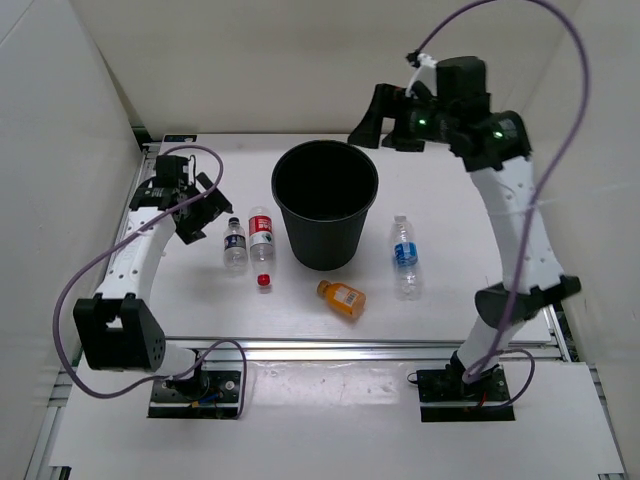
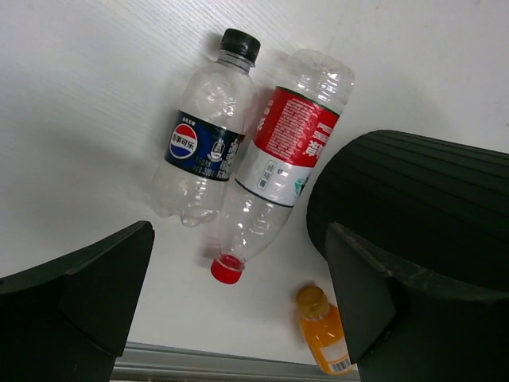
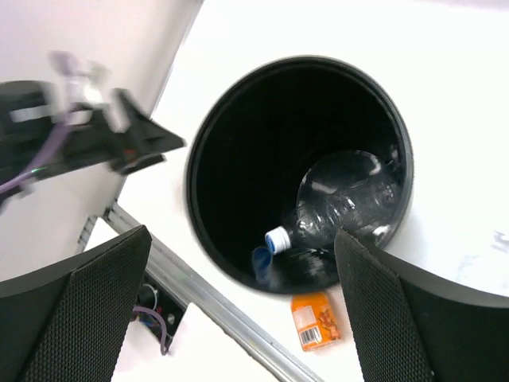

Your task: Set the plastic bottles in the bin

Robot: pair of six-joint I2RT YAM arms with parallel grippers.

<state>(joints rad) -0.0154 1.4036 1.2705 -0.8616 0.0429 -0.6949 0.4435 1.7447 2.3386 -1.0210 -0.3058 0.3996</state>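
Note:
The black bin (image 1: 325,248) stands mid-table. Left of it lie a dark-label bottle (image 1: 235,246) and a red-label bottle (image 1: 262,238) side by side. An orange bottle (image 1: 342,298) lies in front of the bin, and a blue-label bottle (image 1: 405,257) lies to its right. My left gripper (image 1: 200,210) is open and empty, just left of the two bottles (image 2: 208,139) (image 2: 282,159), above the table. My right gripper (image 1: 385,125) is open and empty, high behind the bin's right rim. Inside the bin (image 3: 296,61) lies a clear bottle with a blue cap (image 3: 342,203).
An aluminium rail (image 1: 350,350) runs along the table's front edge. White walls close in the left, back and right. The orange bottle also shows in the left wrist view (image 2: 324,338) and the right wrist view (image 3: 316,318).

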